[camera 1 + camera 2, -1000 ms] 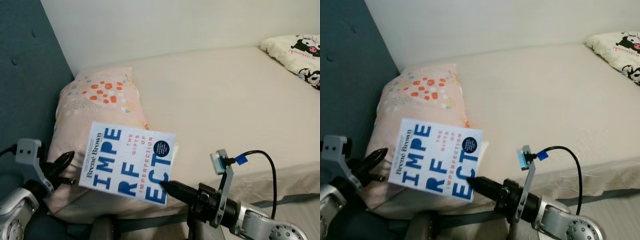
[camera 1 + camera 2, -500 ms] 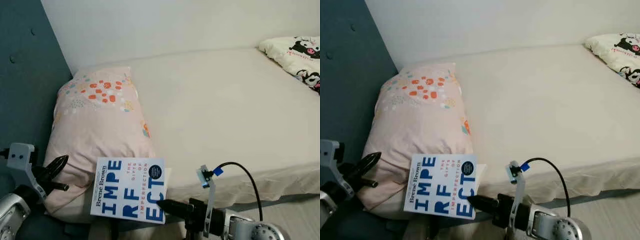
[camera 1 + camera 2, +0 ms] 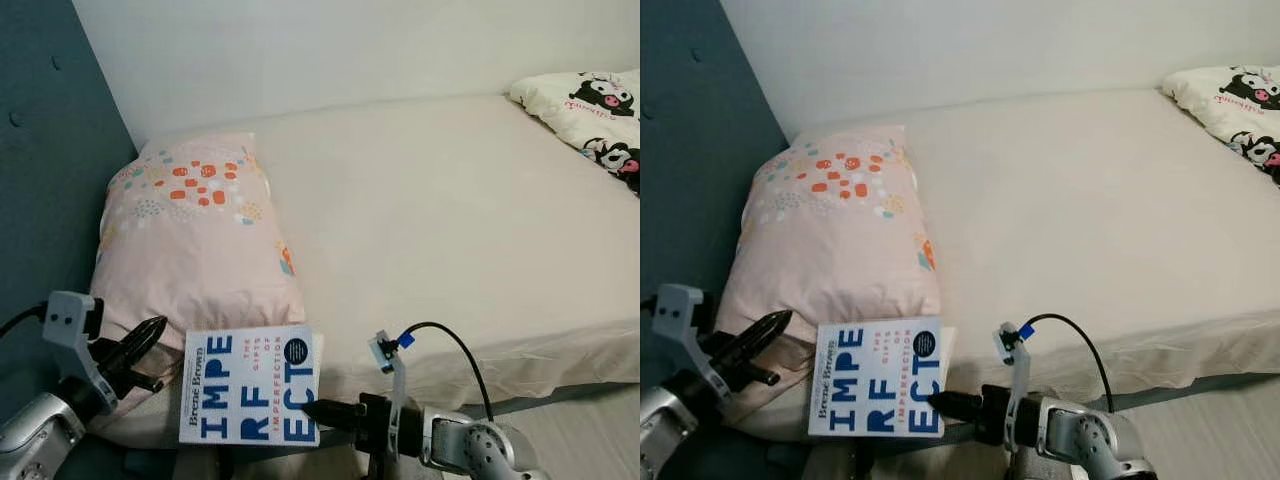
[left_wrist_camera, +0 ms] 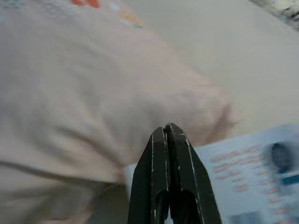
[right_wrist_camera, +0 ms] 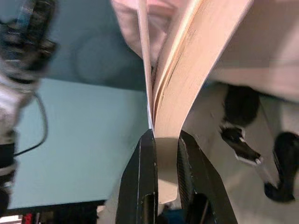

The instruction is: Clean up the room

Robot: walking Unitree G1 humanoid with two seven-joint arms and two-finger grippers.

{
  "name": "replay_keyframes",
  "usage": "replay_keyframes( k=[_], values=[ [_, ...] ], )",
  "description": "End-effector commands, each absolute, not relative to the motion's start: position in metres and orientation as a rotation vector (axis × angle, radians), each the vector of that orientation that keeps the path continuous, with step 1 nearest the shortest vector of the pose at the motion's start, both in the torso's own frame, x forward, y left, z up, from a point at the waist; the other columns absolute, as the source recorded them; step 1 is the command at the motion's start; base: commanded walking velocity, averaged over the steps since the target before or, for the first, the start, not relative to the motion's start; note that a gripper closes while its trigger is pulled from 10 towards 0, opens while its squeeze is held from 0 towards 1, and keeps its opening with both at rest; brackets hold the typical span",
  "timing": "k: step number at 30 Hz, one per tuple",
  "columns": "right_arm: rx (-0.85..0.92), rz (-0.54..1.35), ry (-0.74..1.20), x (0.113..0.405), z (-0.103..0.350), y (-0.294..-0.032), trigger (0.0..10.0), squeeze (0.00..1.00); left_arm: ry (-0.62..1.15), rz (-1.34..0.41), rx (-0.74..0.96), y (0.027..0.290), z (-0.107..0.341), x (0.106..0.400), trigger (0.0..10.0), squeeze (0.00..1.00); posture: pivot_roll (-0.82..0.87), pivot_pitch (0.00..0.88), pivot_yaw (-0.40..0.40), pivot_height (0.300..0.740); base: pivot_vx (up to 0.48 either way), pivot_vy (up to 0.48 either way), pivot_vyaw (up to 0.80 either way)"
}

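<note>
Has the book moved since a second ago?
Yes. The book, held by the right gripper, has come down off the pink pillow toward the bed's near edge.

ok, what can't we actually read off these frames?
- Book: its right edge is partly covered by the right gripper in the head views; its cover is blurred in the left wrist view.
- Right gripper: the book covers one of its fingertips in the head views.
- Cartoon-print pillow: cut off by the right edge.
- Pink pillow: near corner hidden behind the left gripper.

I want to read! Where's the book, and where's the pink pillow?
book (image 3: 250, 385), left eye view, middle of its front cover.
pink pillow (image 3: 190, 235), left eye view, middle of its top face.
</note>
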State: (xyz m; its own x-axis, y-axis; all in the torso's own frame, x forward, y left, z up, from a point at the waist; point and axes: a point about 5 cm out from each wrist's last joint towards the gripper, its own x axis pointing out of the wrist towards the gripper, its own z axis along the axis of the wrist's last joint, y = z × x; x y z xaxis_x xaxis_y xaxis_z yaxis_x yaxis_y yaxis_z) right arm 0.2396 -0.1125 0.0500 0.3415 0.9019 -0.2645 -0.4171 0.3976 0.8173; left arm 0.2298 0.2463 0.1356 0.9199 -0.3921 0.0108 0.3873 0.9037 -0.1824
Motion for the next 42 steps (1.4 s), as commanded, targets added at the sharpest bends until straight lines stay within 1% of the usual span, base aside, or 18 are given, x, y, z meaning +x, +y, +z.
replay_keyframes(
  k=[1, 2, 3, 4, 5, 7, 10, 14, 22, 23, 24, 26, 29, 32, 34, 38, 39, 42],
  values=[
    [0.719, 0.951, 0.827, 0.236, 0.043, -0.112, 0.0, 0.00, 0.058, -0.428, -0.272, 0.240, 0.131, 0.224, 10.0, 0.00, -0.01, 0.199, -0.031, 0.587, 0.000, 0.000, 0.00],
    [0.711, 0.892, 0.841, 0.238, 0.037, -0.116, 0.0, 0.00, 0.105, -0.445, -0.336, 0.236, 0.127, 0.220, 10.0, 0.00, -0.01, 0.196, -0.031, 0.587, 0.000, 0.000, 0.00],
    [0.711, 0.892, 0.841, 0.238, 0.037, -0.116, 0.0, 0.00, 0.105, -0.445, -0.336, 0.236, 0.127, 0.220, 10.0, 0.00, -0.01, 0.196, -0.031, 0.587, 0.000, 0.000, 0.00],
    [0.700, 0.806, 0.848, 0.240, 0.030, -0.121, 0.0, 0.00, 0.178, -0.471, -0.407, 0.230, 0.120, 0.215, 10.0, 0.00, -0.01, 0.196, -0.029, 0.587, 0.000, 0.000, 0.00],
    [0.700, 0.806, 0.848, 0.240, 0.030, -0.121, 0.0, 0.00, 0.178, -0.471, -0.407, 0.230, 0.120, 0.215, 10.0, 0.00, -0.01, 0.196, -0.029, 0.587, 0.000, 0.000, 0.00],
    [0.701, 0.661, 0.838, 0.247, 0.019, -0.130, 0.0, 0.00, 0.280, -0.500, -0.481, 0.219, 0.109, 0.206, 10.0, 0.00, -0.01, 0.192, -0.025, 0.587, 0.000, 0.000, 0.00],
    [0.732, 0.607, 0.823, 0.250, 0.018, -0.133, 0.0, 0.00, 0.302, -0.503, -0.498, 0.215, 0.106, 0.204, 10.0, 0.00, -0.01, 0.192, -0.025, 0.587, 0.000, 0.000, 0.00],
    [0.877, 0.492, 0.787, 0.258, 0.016, -0.137, 0.0, 0.00, 0.330, -0.521, -0.502, 0.200, 0.100, 0.203, 10.0, 0.00, -0.01, 0.193, -0.018, 0.587, 0.000, 0.000, 0.00],
    [0.988, 0.368, 0.735, 0.272, 0.013, -0.150, 0.0, 0.00, 0.309, -0.480, -0.513, 0.194, 0.104, 0.210, 10.0, 0.00, -0.01, 0.202, -0.013, 0.587, 0.000, 0.000, 0.00],
    [0.985, 0.391, 0.745, 0.281, 0.017, -0.147, 0.0, 0.00, 0.295, -0.473, -0.522, 0.192, 0.106, 0.213, 10.0, 0.00, 0.00, 0.204, -0.008, 0.587, 0.000, 0.000, 0.00],
    [0.985, 0.391, 0.745, 0.281, 0.017, -0.147, 0.0, 0.00, 0.295, -0.473, -0.522, 0.192, 0.106, 0.213, 10.0, 0.00, 0.00, 0.204, -0.008, 0.587, 0.000, 0.000, 0.00],
    [0.965, 0.477, 0.766, 0.287, 0.024, -0.138, 0.0, 0.00, 0.291, -0.477, -0.527, 0.189, 0.108, 0.215, 10.0, 0.00, 0.00, 0.205, -0.009, 0.587, 0.000, 0.000, 0.00],
    [0.956, 0.512, 0.772, 0.288, 0.027, -0.134, 0.0, 0.00, 0.291, -0.478, -0.527, 0.189, 0.108, 0.216, 10.0, 0.00, 0.00, 0.205, -0.009, 0.587, 0.000, 0.000, 0.00],
    [0.877, 0.694, 0.804, 0.294, 0.040, -0.123, 0.0, 0.00, 0.282, -0.476, -0.524, 0.187, 0.110, 0.219, 10.0, 0.00, 0.00, 0.206, -0.010, 0.587, 0.000, 0.000, 0.00],
    [0.849, 0.730, 0.817, 0.295, 0.043, -0.122, 0.0, 0.00, 0.280, -0.474, -0.523, 0.187, 0.110, 0.220, 10.0, 0.00, 0.00, 0.207, -0.009, 0.587, 0.000, 0.000, 0.00],
    [0.827, 0.756, 0.828, 0.297, 0.044, -0.121, 0.0, 0.00, 0.278, -0.471, -0.524, 0.187, 0.111, 0.220, 10.0, 0.00, 0.00, 0.209, -0.008, 0.587, 0.000, 0.000, 0.00],
    [0.704, 0.805, 0.897, 0.297, 0.042, -0.130, 0.0, 0.00, 0.279, -0.479, -0.527, 0.185, 0.112, 0.220, 10.0, 0.00, 0.01, 0.209, -0.009, 0.587, 0.000, 0.000, 0.00],
    [0.622, 0.806, 0.935, 0.297, 0.039, -0.139, 0.0, 0.00, 0.277, -0.478, -0.533, 0.183, 0.113, 0.220, 10.0, 0.00, 0.01, 0.208, -0.011, 0.587, 0.000, 0.000, 0.00]
  ],
)
